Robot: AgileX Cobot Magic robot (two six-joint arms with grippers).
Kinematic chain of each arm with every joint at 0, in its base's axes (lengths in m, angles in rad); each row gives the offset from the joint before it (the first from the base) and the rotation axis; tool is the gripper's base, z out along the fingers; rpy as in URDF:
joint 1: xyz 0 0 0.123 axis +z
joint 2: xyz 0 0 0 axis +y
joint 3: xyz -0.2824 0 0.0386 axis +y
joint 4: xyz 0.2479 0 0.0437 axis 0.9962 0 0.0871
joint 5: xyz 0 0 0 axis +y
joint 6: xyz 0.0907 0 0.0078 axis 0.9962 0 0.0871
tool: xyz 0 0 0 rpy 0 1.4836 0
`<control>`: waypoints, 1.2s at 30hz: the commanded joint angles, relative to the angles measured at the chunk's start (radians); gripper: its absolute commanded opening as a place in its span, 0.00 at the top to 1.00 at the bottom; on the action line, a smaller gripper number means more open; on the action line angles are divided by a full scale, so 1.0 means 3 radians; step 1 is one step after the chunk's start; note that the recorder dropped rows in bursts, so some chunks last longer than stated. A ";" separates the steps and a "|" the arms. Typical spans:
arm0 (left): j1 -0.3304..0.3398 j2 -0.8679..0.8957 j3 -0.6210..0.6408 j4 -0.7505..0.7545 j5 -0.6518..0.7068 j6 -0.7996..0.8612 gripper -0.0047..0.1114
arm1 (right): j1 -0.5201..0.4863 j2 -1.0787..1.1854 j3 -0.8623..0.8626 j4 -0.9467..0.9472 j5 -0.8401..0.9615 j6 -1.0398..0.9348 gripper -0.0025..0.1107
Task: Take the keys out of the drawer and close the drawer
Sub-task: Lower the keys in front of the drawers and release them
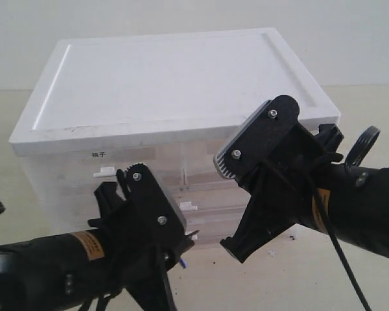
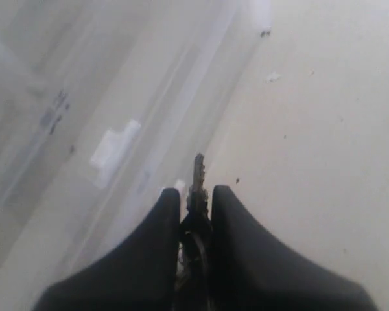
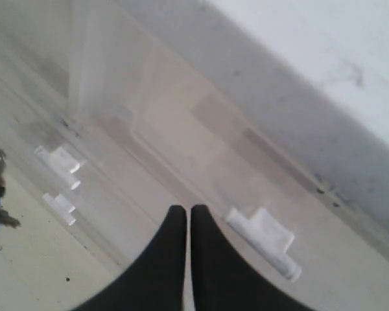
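1. Left gripper [image 2: 196, 194]: the fingers are pressed together on the keys [image 2: 198, 173]. One silver blade sticks out past the fingertips, and the blue fob [image 1: 181, 262] hangs below the gripper.
2. Keys, position: they are outside the cabinet, over the table [image 1: 298, 278] and close before the lowest front. In the right wrist view they show at the picture's edge, over bare table.
3. Right gripper [image 3: 188, 211]: the fingers are closed to a hairline gap with nothing between them. It points at the cabinet front near a white tab handle [image 3: 262, 238], apart from it.
4. Drawer [image 1: 211, 232]: this is the lowest full-width translucent front, seen between the two arms. Its small tab [image 3: 59, 207] lies nearer the table than the neighbouring tab [image 3: 59, 159]. The front looks roughly level with those above; whether it is fully in cannot be told.
5. Surroundings: a white drawer cabinet [image 1: 168, 78] with a flat lid, and a printed label [image 1: 96, 154] above an upper tab [image 1: 104, 173].
6. Obstructions: both arms stand close before the front. The right camera mount [image 1: 266, 139] covers the right-hand fronts, and the left arm [image 1: 52, 253] covers the lower left.
7. Free room: bare table runs in front of and to the right of the cabinet. It carries a few dark specks [image 1: 292, 238], and a black cable [image 1: 342, 265] trails under the right arm.
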 commanded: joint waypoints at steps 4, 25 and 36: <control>0.0001 0.0187 -0.0126 0.0718 -0.0134 -0.0650 0.92 | -0.0013 -0.0033 -0.0020 -0.0004 0.0018 -0.0001 0.98; 0.0129 0.0261 -0.0126 0.0737 -0.0373 -0.0689 0.60 | -0.0013 -0.0033 -0.0020 -0.0004 -0.0020 0.0004 0.98; 0.0129 0.0169 -0.0120 0.0470 -0.0105 -0.0642 0.71 | -0.0013 -0.0033 -0.0020 -0.0004 -0.0042 0.0004 0.98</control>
